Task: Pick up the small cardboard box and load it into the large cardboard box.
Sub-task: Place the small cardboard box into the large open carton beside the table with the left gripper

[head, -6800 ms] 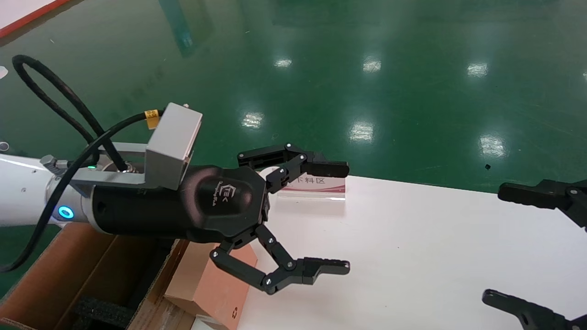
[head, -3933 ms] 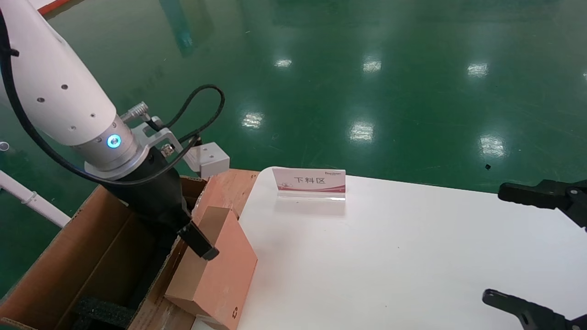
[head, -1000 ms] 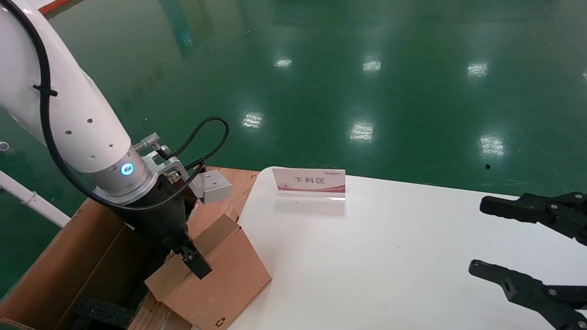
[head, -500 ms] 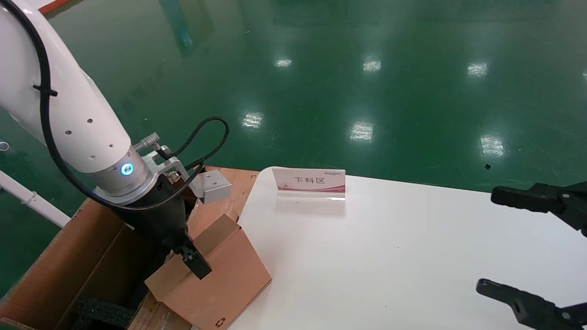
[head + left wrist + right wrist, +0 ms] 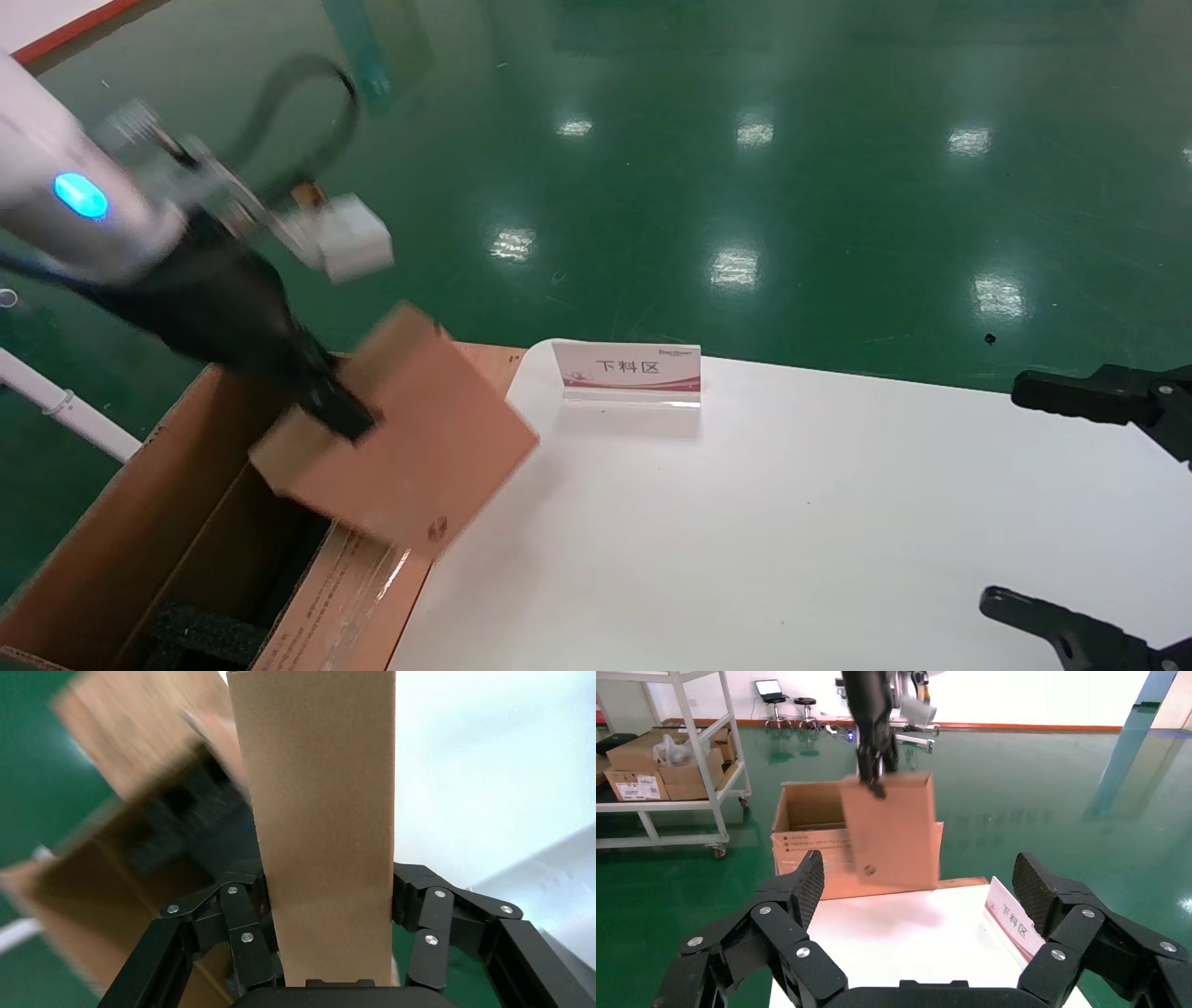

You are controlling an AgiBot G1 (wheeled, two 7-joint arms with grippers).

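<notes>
My left gripper (image 5: 340,415) is shut on the small cardboard box (image 5: 410,447), a plain orange-brown box with a dark recycling mark near its lower corner. It hangs tilted in the air over the table's left edge and the near flap of the large cardboard box (image 5: 140,522). In the left wrist view the jaws clamp both sides of the small box (image 5: 320,825), with the carton's dark foam (image 5: 183,818) below. The right wrist view shows the small box (image 5: 891,829) lifted in front of the carton (image 5: 807,839). My right gripper (image 5: 1090,508) is open at the table's right edge.
A white table (image 5: 792,522) lies in front of me. A pink-and-white sign stand (image 5: 627,371) is at its far edge. The carton's taped flap (image 5: 345,596) leans against the table's left side. A shelf cart (image 5: 666,762) with boxes stands far off. The floor is green.
My left gripper has lifted the small box off the table edge, up and away, tilting it. My right gripper has stayed where it was.
</notes>
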